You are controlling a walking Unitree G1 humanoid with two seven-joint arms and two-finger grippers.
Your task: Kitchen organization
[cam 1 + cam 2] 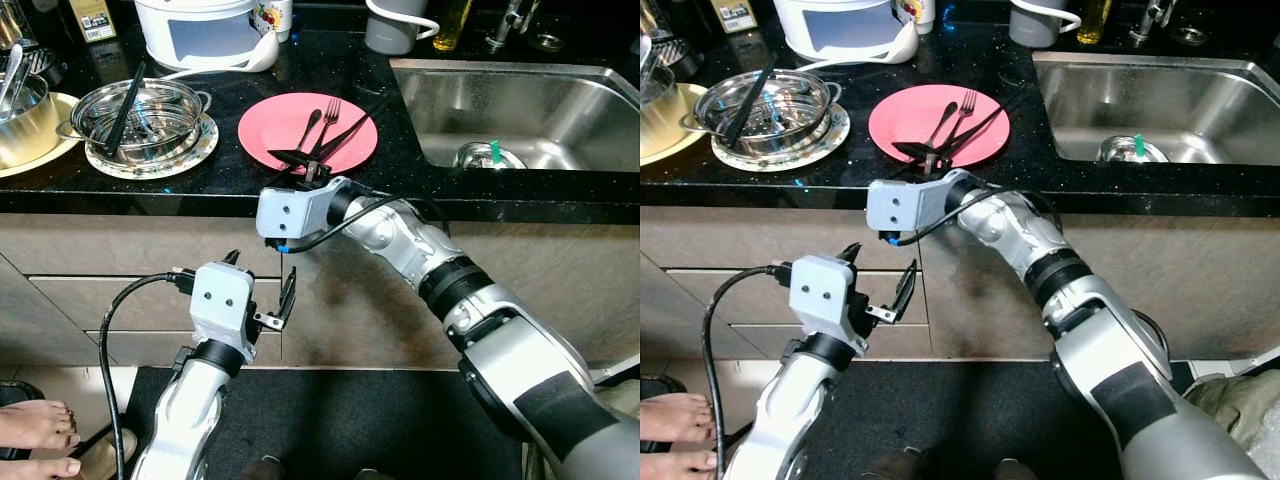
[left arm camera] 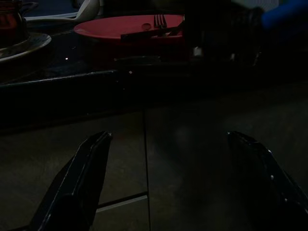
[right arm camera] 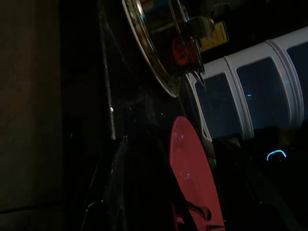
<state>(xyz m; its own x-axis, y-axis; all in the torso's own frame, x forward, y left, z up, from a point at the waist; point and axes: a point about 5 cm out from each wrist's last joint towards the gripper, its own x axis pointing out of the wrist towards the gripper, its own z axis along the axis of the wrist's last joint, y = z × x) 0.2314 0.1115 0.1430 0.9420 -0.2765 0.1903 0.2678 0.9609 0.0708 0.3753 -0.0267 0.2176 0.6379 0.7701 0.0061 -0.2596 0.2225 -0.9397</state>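
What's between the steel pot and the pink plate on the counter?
Bare black counter between the steel pot on its patterned plate and the pink plate holding utensils, seen in both eye views.

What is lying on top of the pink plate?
On the pink plate lie a fork, a dark spoon and a long black utensil. The right pincer covers their near ends at the plate's front edge.

We stand in a home kitchen. Before us runs a black speckled stone surface with a sunken stainless steel sink at its right end and beige cabinet drawers below it. On it sit a round pink plate carrying dark cutlery, a steel steamer pot on a patterned plate, and a white storage container. Someone's bare feet rest on the floor.
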